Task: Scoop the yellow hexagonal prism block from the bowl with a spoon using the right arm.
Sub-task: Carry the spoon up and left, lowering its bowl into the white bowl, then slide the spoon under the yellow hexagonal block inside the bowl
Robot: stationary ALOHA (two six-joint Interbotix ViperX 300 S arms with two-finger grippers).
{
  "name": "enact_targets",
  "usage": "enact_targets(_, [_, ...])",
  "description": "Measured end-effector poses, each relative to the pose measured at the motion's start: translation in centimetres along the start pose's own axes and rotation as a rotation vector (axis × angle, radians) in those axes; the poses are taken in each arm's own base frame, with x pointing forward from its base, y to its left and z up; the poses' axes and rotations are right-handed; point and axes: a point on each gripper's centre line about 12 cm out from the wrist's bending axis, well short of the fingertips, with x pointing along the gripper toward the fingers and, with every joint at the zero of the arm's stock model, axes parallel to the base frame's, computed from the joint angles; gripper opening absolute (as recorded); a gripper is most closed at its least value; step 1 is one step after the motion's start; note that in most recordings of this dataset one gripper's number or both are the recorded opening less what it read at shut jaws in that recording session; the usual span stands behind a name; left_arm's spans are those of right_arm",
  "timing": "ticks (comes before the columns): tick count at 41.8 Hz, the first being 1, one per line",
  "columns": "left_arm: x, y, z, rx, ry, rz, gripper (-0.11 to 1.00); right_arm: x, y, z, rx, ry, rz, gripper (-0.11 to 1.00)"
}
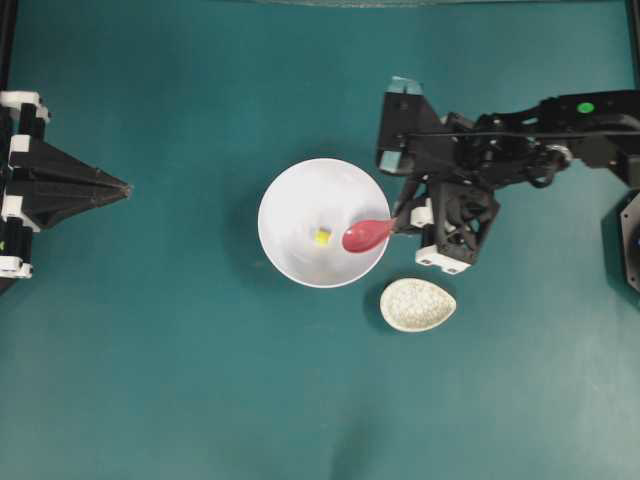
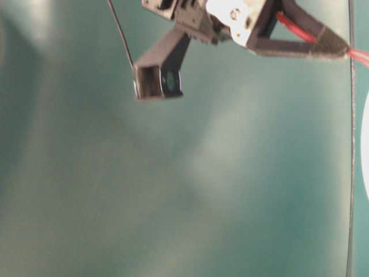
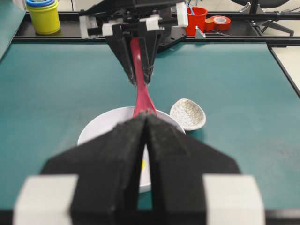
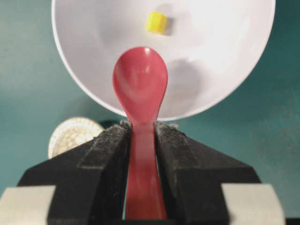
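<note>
Two arms, one active: right gripper clamped on the handle of the spoon, scoop held over the near rim of the bowl; yellow hexagonal prism block lies on the bowl floor just beyond the scoop tip. Left gripper closed, empty. Risk: too steep an entry would likely nudge the tiny block away, not under it

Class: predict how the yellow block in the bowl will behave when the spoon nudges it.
The yellow block is tiny beside the spoon, so probably light and easily pushed. On the bowl's smooth curved wall it may slide or tumble away, and its flat facets should limit rolling.
</note>
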Motion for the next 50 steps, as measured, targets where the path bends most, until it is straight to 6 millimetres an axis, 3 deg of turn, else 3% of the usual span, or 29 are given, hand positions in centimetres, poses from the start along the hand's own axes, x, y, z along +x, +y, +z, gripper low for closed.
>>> enact_targets(10, [0.0,0.0,0.0,0.0,-0.002,0.0,0.0,0.6,-0.3,1.0,0.028,0.04,-0.021,0.22])
enact_targets(50, [0.0,0.0,0.0,0.0,-0.002,0.002,0.0,4.2,-1.1,1.2,0.052,0.077,-0.053,0.22])
